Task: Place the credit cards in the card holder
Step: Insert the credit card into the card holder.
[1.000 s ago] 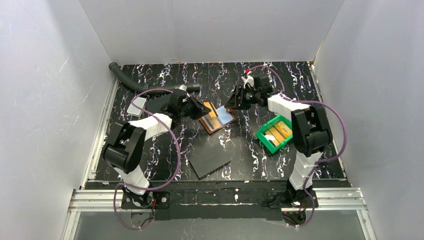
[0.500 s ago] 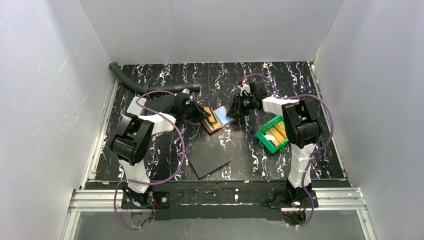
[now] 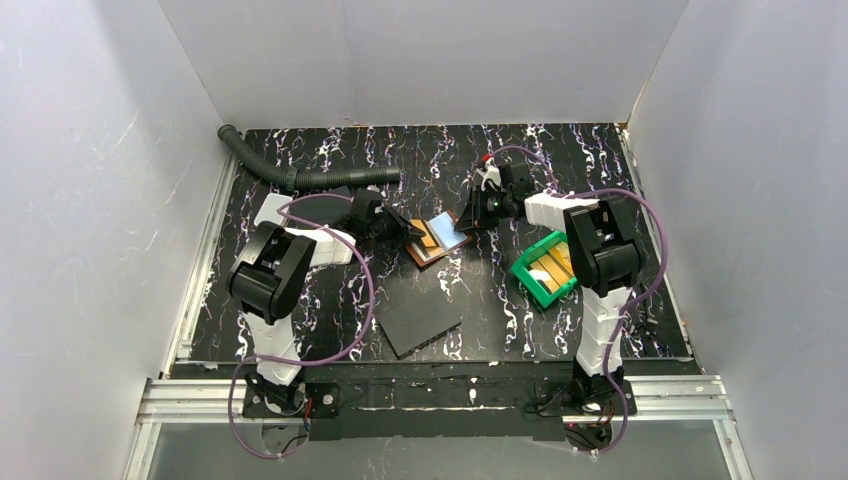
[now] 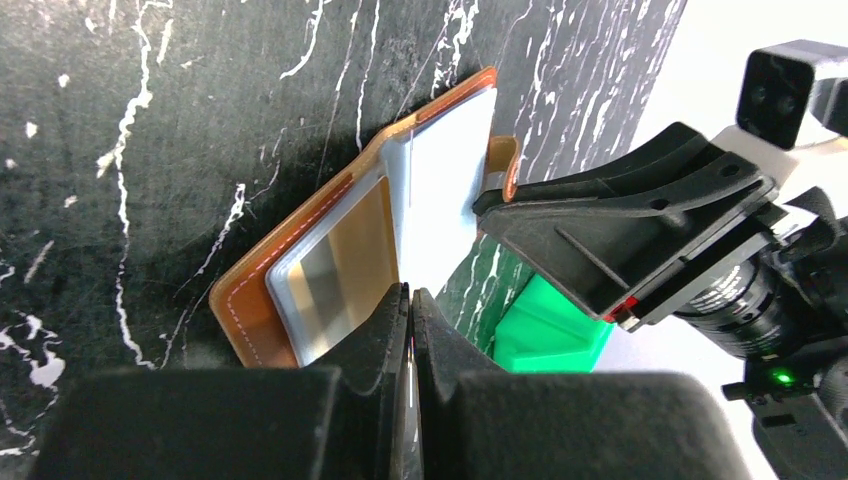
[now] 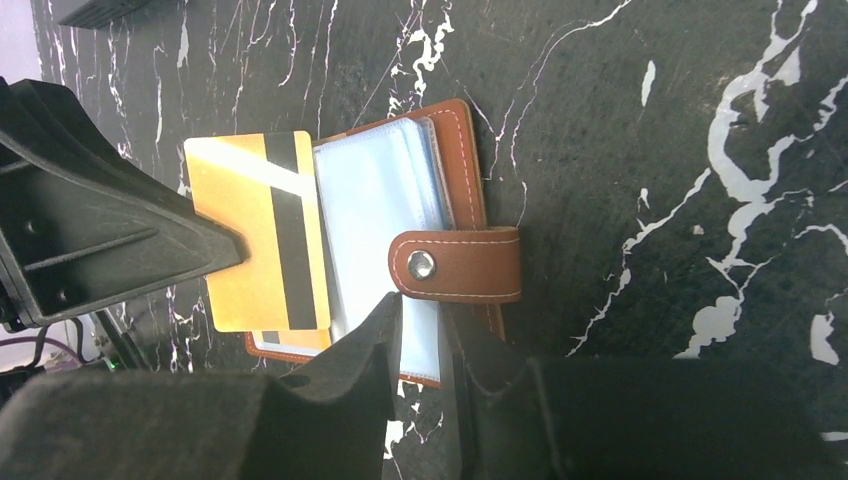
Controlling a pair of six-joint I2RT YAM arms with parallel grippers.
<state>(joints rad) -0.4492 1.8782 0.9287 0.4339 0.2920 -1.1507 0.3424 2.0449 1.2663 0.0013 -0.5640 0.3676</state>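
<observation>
The right pincer [image 5: 418, 310] had been lowered and narrowed onto the card holder [image 5: 462, 140], grip uncertain; the credit card [image 5: 262, 230], clamped in the left pincer [image 3: 404, 228], was judged ready for insertion.

Card holder [image 5: 470, 265] right edge partly hidden behind right tool [image 5: 420, 322]; green bin [image 4: 545, 330] mostly visible.

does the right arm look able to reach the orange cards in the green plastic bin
Probably yes: the open green plastic bin sits beside that arm, its orange cards uncovered; the right gripper is at the brown leather card holder.
</observation>
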